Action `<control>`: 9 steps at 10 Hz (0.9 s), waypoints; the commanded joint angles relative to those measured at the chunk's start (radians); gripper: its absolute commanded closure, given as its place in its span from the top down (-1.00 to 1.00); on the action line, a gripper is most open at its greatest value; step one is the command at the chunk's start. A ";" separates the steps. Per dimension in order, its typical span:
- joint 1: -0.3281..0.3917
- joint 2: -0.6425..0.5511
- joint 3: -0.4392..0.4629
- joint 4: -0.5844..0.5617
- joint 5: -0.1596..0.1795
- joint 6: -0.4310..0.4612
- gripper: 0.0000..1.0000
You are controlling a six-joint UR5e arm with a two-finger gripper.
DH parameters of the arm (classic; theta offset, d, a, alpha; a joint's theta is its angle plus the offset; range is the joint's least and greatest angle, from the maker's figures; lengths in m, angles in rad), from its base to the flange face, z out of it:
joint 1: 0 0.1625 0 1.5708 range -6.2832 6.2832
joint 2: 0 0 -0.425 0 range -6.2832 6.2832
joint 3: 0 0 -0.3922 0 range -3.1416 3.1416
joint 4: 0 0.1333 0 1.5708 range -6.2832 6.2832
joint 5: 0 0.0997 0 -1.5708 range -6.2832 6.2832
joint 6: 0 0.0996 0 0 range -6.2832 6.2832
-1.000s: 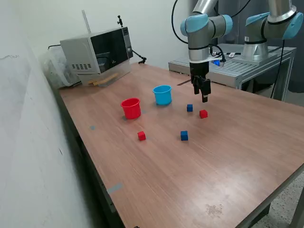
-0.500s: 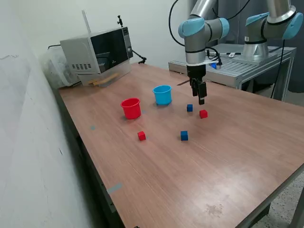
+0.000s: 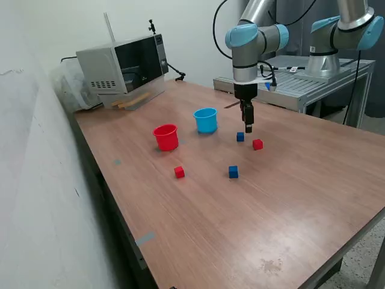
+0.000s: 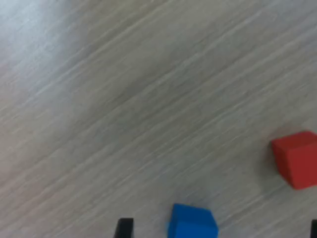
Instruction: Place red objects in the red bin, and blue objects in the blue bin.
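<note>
wrist view: blue cube [image 4: 192, 223] cut by bottom edge | red cube [image 4: 296, 158] cut by right edge | gripper [image 3: 247, 126] jaw gap too small to tell in exterior view

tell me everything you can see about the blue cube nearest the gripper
The blue cube is small, solid and dark blue, matte and plastic-looking, with crisp edges. It sits flat on the wooden table, touching nothing else. The light blue cup stands to the exterior view's left of it, and a red cube lies close on its right, apart from it. The gripper hangs just above it without contact. In the wrist view it shows cut off at the frame edge.
</note>
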 commanded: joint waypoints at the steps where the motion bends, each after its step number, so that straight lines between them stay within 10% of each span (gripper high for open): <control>1: -0.028 0.010 0.004 -0.013 -0.030 0.093 1.00; 9: -0.029 0.070 -0.004 -0.038 -0.019 0.113 1.00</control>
